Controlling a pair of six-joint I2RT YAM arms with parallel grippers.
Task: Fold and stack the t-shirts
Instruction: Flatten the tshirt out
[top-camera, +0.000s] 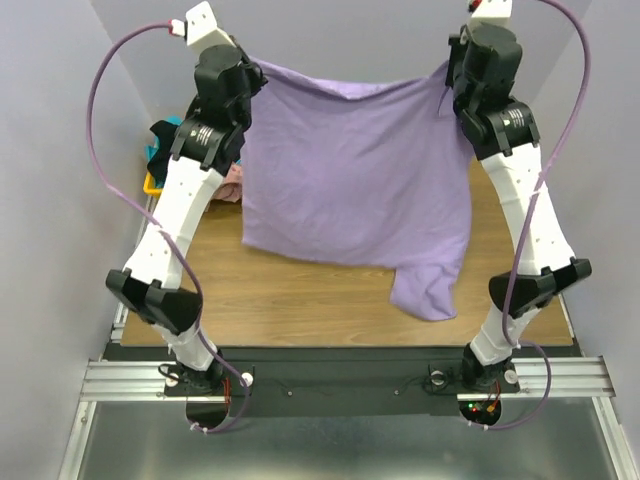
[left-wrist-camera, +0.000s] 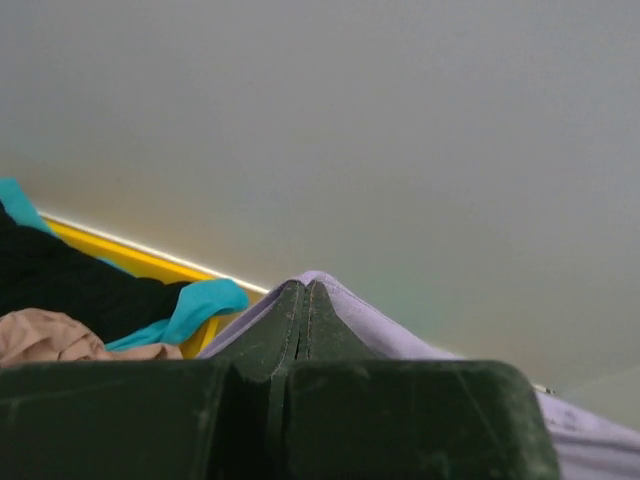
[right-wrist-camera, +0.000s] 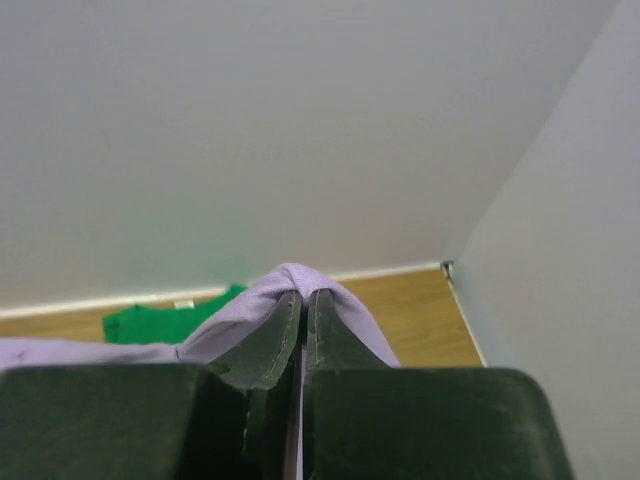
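1. The purple t-shirt (top-camera: 350, 170) is hanging in the air like a curtain. It is spreading wide between the two end effectors, over the back half of the counter (top-camera: 300, 305).
2. Its bottom edge is reaching down to the wood. One sleeve is drooping lower on the right side, toward the front.
3. The left end effector (left-wrist-camera: 306, 297) is pinching the shirt's top left corner. Its two fingers are pressing tight together, and purple cloth is folding over their tips.
4. The right end effector (right-wrist-camera: 303, 300) is pinching the top right corner the same way. Its fingers are squeezing together on the purple cloth.
5. Both are sitting high up, close to the back wall (right-wrist-camera: 300, 120).
6. The green t-shirt (right-wrist-camera: 165, 322) is lying flat on the counter behind the purple one, next to the wall.
7. The yellow tray (left-wrist-camera: 130, 255) is sitting at the back left.
8. The black t-shirt (left-wrist-camera: 70, 285) is bunching up against the tray, and the teal t-shirt (left-wrist-camera: 200, 300) is hanging over its yellow rim.
9. The pink t-shirt (left-wrist-camera: 50, 340) is crumpling just beside them. It is inside the tray.
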